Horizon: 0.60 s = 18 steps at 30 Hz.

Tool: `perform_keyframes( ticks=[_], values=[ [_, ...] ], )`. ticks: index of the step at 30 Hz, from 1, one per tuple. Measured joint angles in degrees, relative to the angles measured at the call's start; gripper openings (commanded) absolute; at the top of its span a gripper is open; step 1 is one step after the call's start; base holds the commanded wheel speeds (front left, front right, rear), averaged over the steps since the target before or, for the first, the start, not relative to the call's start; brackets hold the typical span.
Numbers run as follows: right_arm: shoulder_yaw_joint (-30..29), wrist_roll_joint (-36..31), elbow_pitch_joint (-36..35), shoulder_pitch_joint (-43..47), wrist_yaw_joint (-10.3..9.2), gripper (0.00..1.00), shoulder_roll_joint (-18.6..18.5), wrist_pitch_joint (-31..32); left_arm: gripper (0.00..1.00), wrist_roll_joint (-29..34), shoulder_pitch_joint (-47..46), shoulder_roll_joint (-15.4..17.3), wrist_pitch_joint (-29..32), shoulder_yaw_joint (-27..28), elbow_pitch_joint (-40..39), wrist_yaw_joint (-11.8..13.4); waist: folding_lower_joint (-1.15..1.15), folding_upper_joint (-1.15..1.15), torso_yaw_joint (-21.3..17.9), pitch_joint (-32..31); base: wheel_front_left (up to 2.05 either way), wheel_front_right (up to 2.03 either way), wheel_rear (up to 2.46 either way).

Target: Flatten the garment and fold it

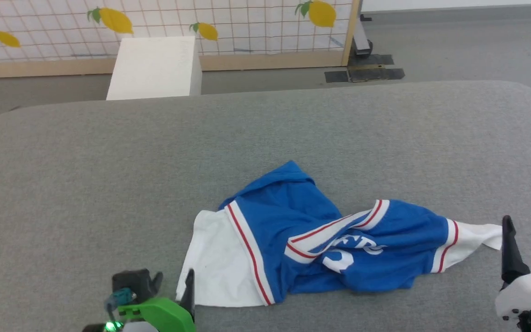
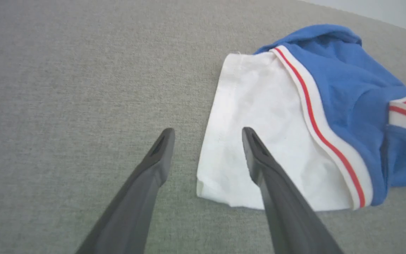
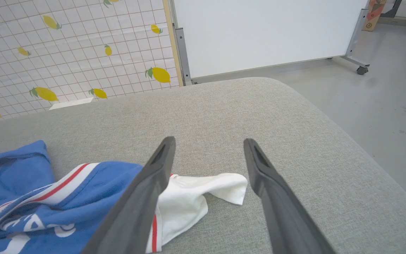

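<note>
Garment (image 1: 284,221): royal-blue jersey T-shirt with white sleeves and red stripe trim, lying crumpled on the near half of a grey fabric-covered surface (image 1: 109,161). Head view: you find the body bunched and twisted, with white lettering ending "ERS" and part of a white numeral showing among the folds. One white sleeve spreads flat toward the robot's left, and the other trails thin toward its right. The left gripper (image 1: 174,279), lower left, has its fingers parted and holds nothing; it stands at the near corner of the flat sleeve. The right gripper (image 1: 526,226), lower right, is likewise spread and empty, just beside the tip of the thin sleeve. Beyond the surface you see a white block (image 1: 155,67) and a lemon-printed grid panel (image 1: 247,27). Left wrist view: left gripper (image 2: 207,131) released. One finger shows over the white sleeve of the garment (image 2: 347,88), the other over the bare surface (image 2: 65,88), with the sleeve's hemmed edge between them; you cannot tell whether either finger touches. Right wrist view: right gripper (image 3: 208,141) released. The thin sleeve end of the garment (image 3: 19,176) lies between and below the fingers, one finger crossing in front of its red stripe. Behind, you see the lemon-printed grid panel (image 3: 65,53), a white board on castors (image 3: 266,31) and grey floor (image 3: 382,106).
</note>
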Motion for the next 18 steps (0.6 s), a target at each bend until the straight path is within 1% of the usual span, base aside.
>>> perform_keyframes(
  ticks=[2, 4, 7, 11, 15, 16, 17, 18],
  values=[
    [1.3, 0.4, -0.1, 0.2, 0.00, 1.00, 0.0, 0.0, 1.00, 0.0, 0.7, 0.0, 3.7, -0.6, -0.3, 1.0, 0.00, 0.00, -0.6, -0.1, 0.00, 0.00, 0.00],
    [2.6, 1.0, -0.1, 0.8, 0.00, 1.00, 0.0, 0.0, 1.00, 0.0, 1.2, -0.1, 7.8, -1.0, -0.5, 2.7, 0.00, 0.00, -1.3, -0.2, 0.00, 0.00, 0.00],
    [3.8, 1.6, -0.3, 1.5, 0.00, 1.00, 0.0, 0.0, 1.00, -0.5, 1.5, -0.1, 12.7, -1.3, -0.6, 4.5, 0.00, 0.00, -2.1, -0.2, 0.00, 0.00, 0.00],
    [4.6, 2.1, -0.8, 1.6, 0.00, 1.00, 0.0, 0.0, 1.00, -1.7, 1.3, -0.2, 16.6, -2.2, -0.8, 5.7, 0.00, 0.00, -3.0, 0.0, 0.00, 0.00, 0.00],
    [5.1, 2.6, -1.6, 1.6, 0.00, 1.00, 0.0, 0.1, 1.00, -2.4, 0.9, -0.2, 18.1, -3.3, -1.1, 5.8, 0.00, 0.00, -3.8, 0.6, 0.00, 0.00, 0.00],
    [5.3, 2.6, -1.7, 1.6, 0.00, 1.00, 0.0, 0.1, 0.80, -2.4, 0.7, -0.2, 18.1, -3.4, -1.1, 5.8, 0.00, 0.00, -3.9, 0.7, 0.00, 0.00, 0.00],
    [5.4, 2.8, -1.9, 1.6, 0.00, 1.00, 0.0, 0.1, 0.30, -2.4, 0.5, -0.2, 17.8, -3.6, -1.1, 5.8, 0.00, 0.00, -4.1, 0.9, 0.00, 0.00, 0.00],
    [5.5, 3.1, -2.0, 1.6, 0.00, 1.00, 0.0, 0.1, 0.00, -2.4, 0.1, -0.2, 17.3, -3.8, -1.0, 5.7, 0.00, 0.00, -4.2, 1.2, 0.00, 0.00, 0.00]
  ],
)
